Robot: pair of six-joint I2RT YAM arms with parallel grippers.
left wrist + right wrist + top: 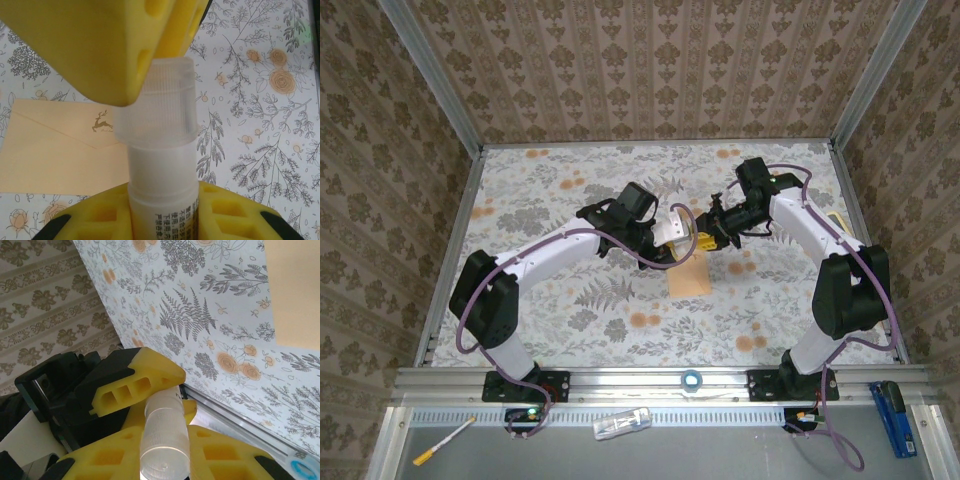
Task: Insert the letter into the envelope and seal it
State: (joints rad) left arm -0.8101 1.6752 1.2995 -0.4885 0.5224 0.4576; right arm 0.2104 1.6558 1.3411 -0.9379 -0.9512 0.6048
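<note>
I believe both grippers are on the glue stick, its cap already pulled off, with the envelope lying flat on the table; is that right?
Not quite: the cap is still on the glue stick, as the left wrist view shows. Both the left gripper and the right gripper are on it, and the envelope lies flat on the table.

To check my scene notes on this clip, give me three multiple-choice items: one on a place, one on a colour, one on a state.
1. Where does the envelope lie?
A on the tablecloth
B on the metal rail
C against the back wall

2. What colour is the envelope?
A blue
B tan
C green

3. The cap of the glue stick is:
A lying on the tablecloth
B inside the envelope
C fitted on the stick

Key:
1 A, it lies flat on the floral cloth in the top view.
2 B, plain tan paper in the left wrist view.
3 C, the ribbed cap sits over the stick's end.
</note>
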